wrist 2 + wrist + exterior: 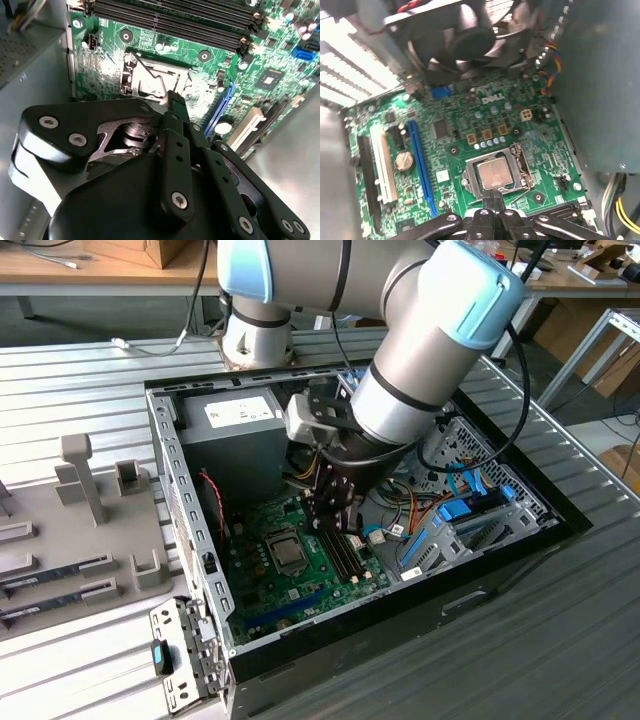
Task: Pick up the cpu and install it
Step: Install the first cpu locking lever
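Note:
The cpu (287,553) is a small square chip with a pale metal top. It lies flat in the socket frame (470,172) on the green motherboard (300,585), inside the open computer case. In both wrist views the cpu (495,173) (150,82) sits just beyond my fingertips. My gripper (335,522) hangs a little above the board, beside the socket and over the memory slots (175,22). Its black fingers (492,200) are pressed together with nothing between them, and their tips (173,97) cover one edge of the socket.
A grey power supply box (235,435) and a black fan (465,40) stand close to the socket. Coloured cables (400,515) and blue drive brackets (460,515) fill the case's right in the exterior view. A grey fixture tray (90,530) lies outside, at that view's left.

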{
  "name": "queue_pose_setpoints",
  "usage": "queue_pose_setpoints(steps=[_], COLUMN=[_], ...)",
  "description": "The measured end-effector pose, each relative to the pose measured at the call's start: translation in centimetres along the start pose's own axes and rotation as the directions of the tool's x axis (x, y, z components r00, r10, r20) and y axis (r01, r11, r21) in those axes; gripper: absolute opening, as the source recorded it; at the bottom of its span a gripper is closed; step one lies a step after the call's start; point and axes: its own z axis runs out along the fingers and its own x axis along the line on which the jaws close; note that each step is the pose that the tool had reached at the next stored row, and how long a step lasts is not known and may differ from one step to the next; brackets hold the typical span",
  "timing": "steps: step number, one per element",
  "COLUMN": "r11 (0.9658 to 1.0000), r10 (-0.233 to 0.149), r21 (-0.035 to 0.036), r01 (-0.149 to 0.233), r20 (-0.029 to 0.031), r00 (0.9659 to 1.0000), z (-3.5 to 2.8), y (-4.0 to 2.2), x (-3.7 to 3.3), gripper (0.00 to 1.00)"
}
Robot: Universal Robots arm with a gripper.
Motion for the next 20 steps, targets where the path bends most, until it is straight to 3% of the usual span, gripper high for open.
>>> queue_pose_setpoints(steps=[8, 12, 15, 17, 18, 20], r11=[0.9991, 0.9958, 0.9955, 0.9937, 0.9921, 0.9890], r10=[-0.042, -0.092, -0.094, -0.093, -0.092, -0.092], r21=[0.0028, 0.0054, 0.0071, 0.0618, 0.0845, 0.1165], r01=[0.042, 0.092, 0.094, 0.093, 0.093, 0.091], r20=[-0.0095, -0.0203, -0.0205, -0.0110, -0.0072, -0.0019], r00=[0.9991, 0.9956, 0.9954, 0.9956, 0.9957, 0.9958], z=[-0.01, -0.01, 0.00, 0.03, 0.03, 0.04], y=[-0.02, -0.02, -0.01, 0.00, 0.01, 0.02], x=[0.08, 0.08, 0.08, 0.08, 0.08, 0.09], gripper=[0.11, 0.11, 0.11, 0.11, 0.11, 0.11])
